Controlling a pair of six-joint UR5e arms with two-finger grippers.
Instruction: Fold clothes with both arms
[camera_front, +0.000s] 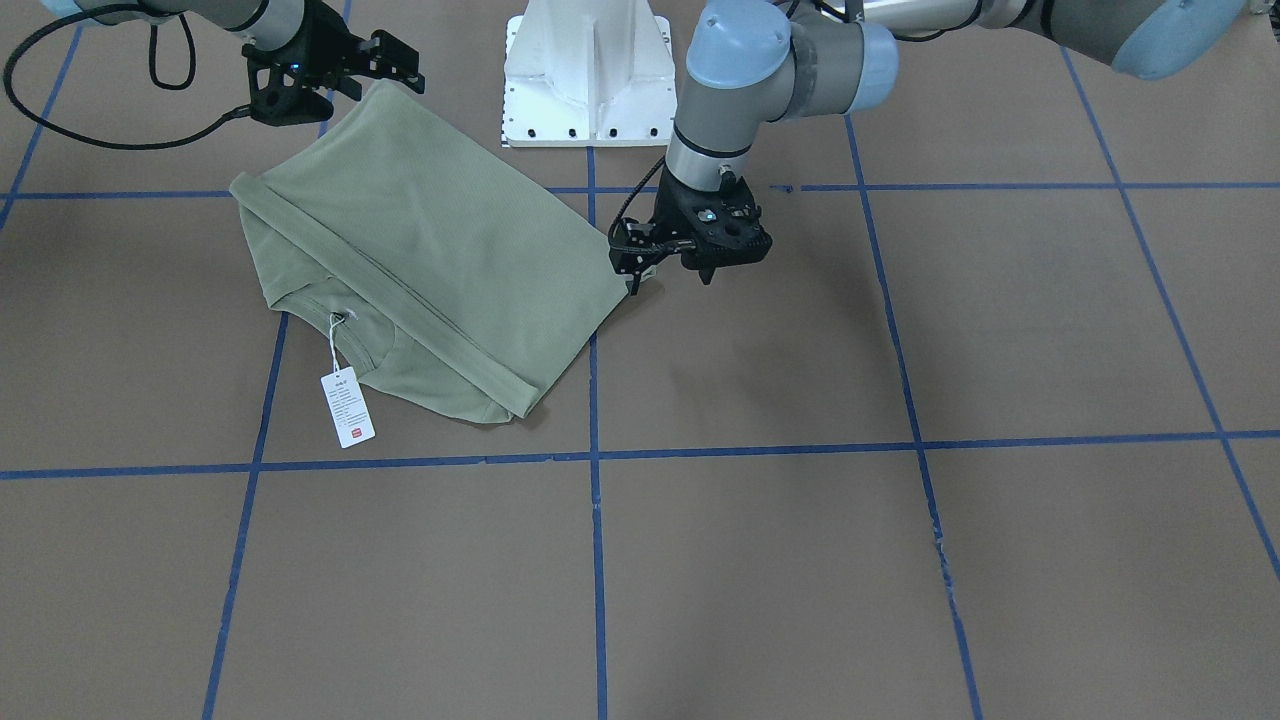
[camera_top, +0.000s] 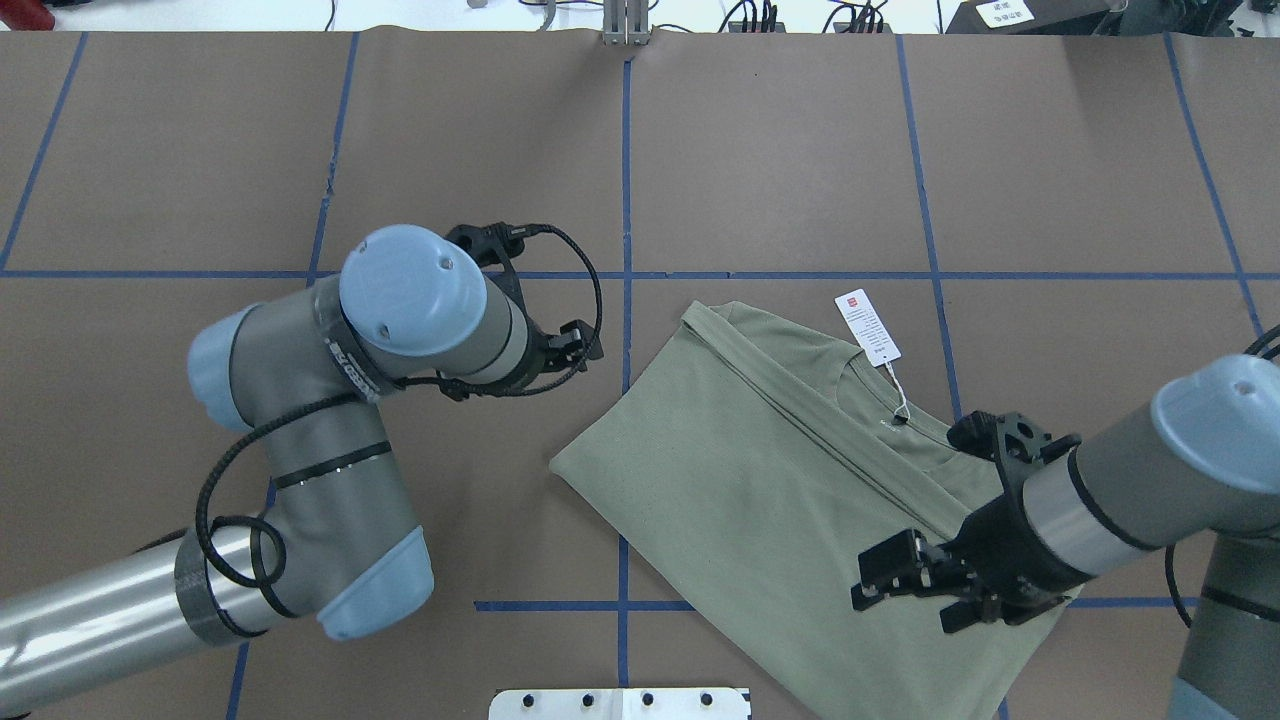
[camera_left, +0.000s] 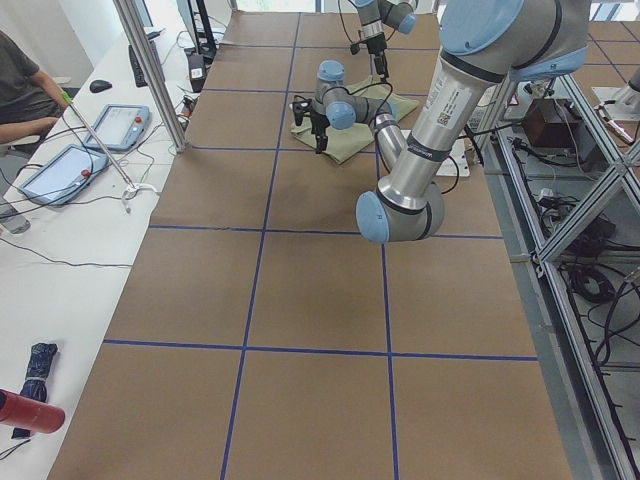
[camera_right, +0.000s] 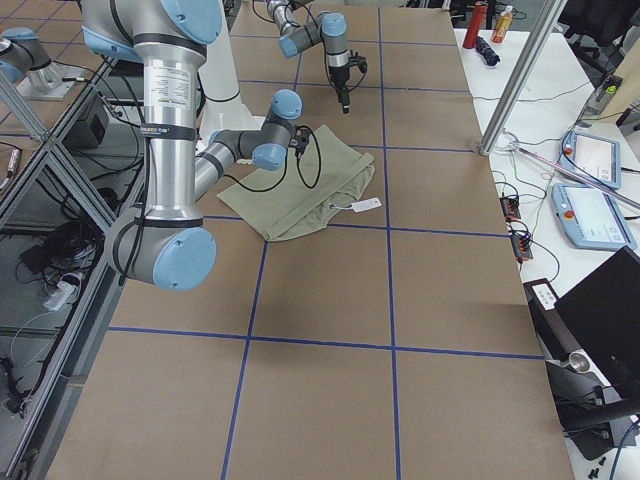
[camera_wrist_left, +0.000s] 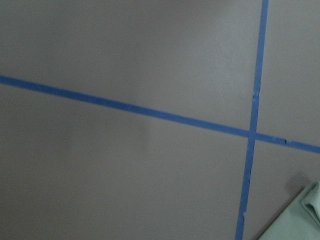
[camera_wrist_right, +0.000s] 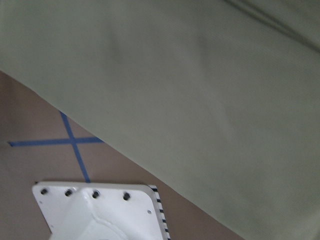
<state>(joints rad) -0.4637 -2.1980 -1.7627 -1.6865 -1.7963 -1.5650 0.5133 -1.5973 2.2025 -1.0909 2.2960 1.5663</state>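
A: What colour is the shirt (camera_front: 430, 240)?
B: Plain sage green, finely ribbed. Its tag (camera_front: 347, 406) is white with a small red mark.
A: And the table (camera_front: 900, 560) under the black fingers (camera_front: 706, 270)?
B: Brown, crossed by a grid of blue tape lines.

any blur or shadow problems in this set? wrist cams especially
Right wrist view: shirt fills the frame, soft, knit texture smeared; white base sharper. Left wrist view: dim, slightly soft blue tape lines. Front-facing view: left arm throws a diffuse shadow on the table. Overhead view: crisp, even light.
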